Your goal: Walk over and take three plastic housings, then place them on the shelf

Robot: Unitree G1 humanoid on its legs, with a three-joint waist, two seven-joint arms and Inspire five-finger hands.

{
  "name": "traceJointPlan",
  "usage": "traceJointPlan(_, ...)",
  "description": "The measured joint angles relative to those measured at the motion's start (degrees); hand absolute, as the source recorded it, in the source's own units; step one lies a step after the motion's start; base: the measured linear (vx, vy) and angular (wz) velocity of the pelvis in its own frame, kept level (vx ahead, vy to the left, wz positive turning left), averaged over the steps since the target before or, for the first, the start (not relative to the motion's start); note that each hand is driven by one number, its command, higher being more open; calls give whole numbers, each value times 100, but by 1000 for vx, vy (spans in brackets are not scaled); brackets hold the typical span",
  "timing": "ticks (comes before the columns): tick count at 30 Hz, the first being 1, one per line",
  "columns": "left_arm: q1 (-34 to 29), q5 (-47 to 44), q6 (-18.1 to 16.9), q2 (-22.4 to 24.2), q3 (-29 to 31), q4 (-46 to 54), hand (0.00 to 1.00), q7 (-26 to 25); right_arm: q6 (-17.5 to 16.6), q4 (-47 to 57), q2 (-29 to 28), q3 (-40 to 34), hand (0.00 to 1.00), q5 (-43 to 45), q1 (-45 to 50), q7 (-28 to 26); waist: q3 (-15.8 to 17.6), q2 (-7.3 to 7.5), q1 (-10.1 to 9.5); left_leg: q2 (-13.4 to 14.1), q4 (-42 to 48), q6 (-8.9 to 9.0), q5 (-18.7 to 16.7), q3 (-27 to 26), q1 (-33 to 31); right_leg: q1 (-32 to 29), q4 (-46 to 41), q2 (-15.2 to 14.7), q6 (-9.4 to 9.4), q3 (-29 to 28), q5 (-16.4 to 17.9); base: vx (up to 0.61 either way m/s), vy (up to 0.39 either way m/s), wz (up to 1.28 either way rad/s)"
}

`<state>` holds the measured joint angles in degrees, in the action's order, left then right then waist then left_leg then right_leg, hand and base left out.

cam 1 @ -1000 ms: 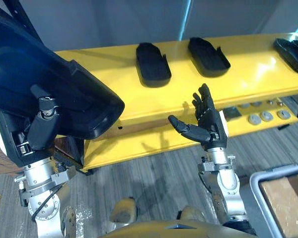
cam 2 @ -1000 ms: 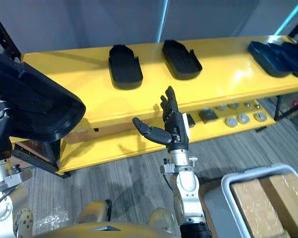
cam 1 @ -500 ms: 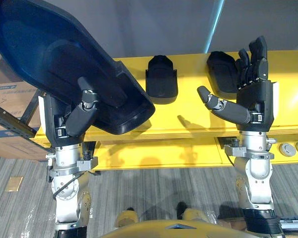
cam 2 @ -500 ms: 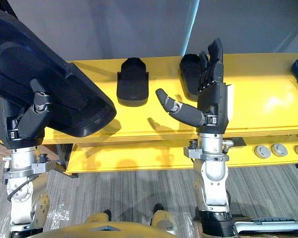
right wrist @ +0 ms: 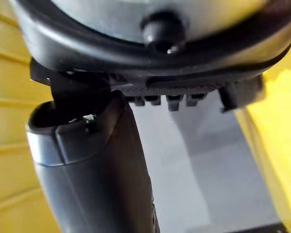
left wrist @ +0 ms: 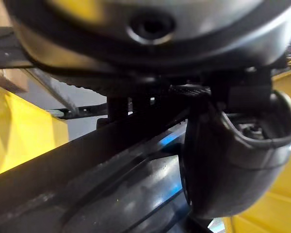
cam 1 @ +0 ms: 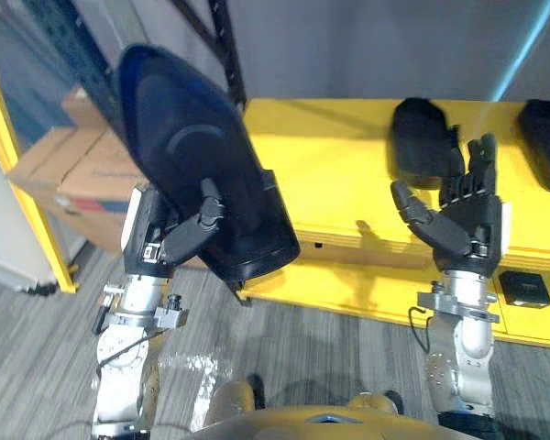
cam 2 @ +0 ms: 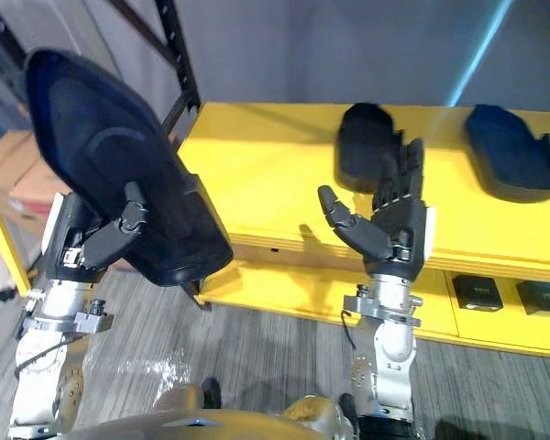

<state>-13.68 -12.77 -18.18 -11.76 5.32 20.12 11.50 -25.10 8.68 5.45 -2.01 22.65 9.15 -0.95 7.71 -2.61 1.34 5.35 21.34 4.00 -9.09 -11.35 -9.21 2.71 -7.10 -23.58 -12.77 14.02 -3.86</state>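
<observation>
- A glossy yellow metal shelf runs across the scene, with a broad upper deck and a lower deck beneath it. A plain grey wall stands behind.
- A grey wood-grain plank floor lies in front of the shelf.
- At the shelf's left end a black metal rack upright rises with slanting braces. Brown cardboard boxes sit low beside it.
- A matt black shoe-shaped plastic housing lies flat on the upper deck. A second black plastic housing lies further right on the same deck, well apart from the first.
- Small black square blocks rest on the lower deck, to the right.
- A dark blue-black glossy plastic housing, long, rounded at the top and hollow like a shell, is held up on end in front of the shelf's left end, its hollow side towards the camera.
- The left hand grips this shell at its lower end. The thumb is bent over the inner face and the fingers are hidden behind it.
- The right hand is raised before the shelf's front edge, palm empty, fingers straight and pointing up, thumb spread to the side.
</observation>
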Motion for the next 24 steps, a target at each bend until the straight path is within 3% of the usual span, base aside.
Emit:
traceJointPlan(2,161,9,94,-118,-7,-9,0,-33,0,-54,-137,217,100,-156,-18,9,3,-8,-5,22,-264,-74,68,-147,166,-200,-184,55,203,-15,4,46,117,-26)
traceJointPlan(4,817,-21,409,-369,-237,-152,0,-191,3,-95,-157,278,100,-441,-36,-12,-13,-42,149,99,-594,-52,271,-58,220,-259,81,842,280,-596,464,70,5,-1)
traceJointPlan(5,1027,-32,464,-405,-294,-242,0,-250,3,-96,-137,266,100,-441,-65,-2,-17,-32,169,86,-644,-31,313,-53,211,-254,218,930,316,-633,469,70,-21,7)
traceJointPlan(8,1862,-77,754,-426,-835,-851,0,-505,107,-94,-91,103,100,-437,-106,22,-12,-61,391,63,-975,23,538,-18,285,-251,288,999,255,-735,411,38,-23,1)
traceJointPlan(13,2011,-38,987,-441,-1139,-1112,0,-675,238,193,204,-181,100,-449,-92,9,25,-102,618,130,-1682,141,844,-199,679,-267,323,1132,309,-885,380,11,-58,-17)
traceJointPlan(18,2753,-9,989,-650,-603,-2039,0,-1343,347,791,577,-263,100,-610,-71,-140,249,-247,715,125,-2223,194,1114,-487,883,-497,296,1205,379,-1139,336,-70,-10,-23)
traceJointPlan(21,3465,-41,988,-1002,-103,-2896,0,-1715,360,904,579,-302,100,-672,-32,-239,510,-275,848,113,-2529,198,1333,-652,857,-793,200,1243,389,-1282,334,-90,-3,-17)
traceJointPlan(24,4109,-358,982,-1409,15,-3774,0,-1896,532,906,595,-340,100,-672,96,-239,767,-263,950,107,-2614,159,1456,-787,846,-963,123,1267,355,-1436,276,-30,4,-19)
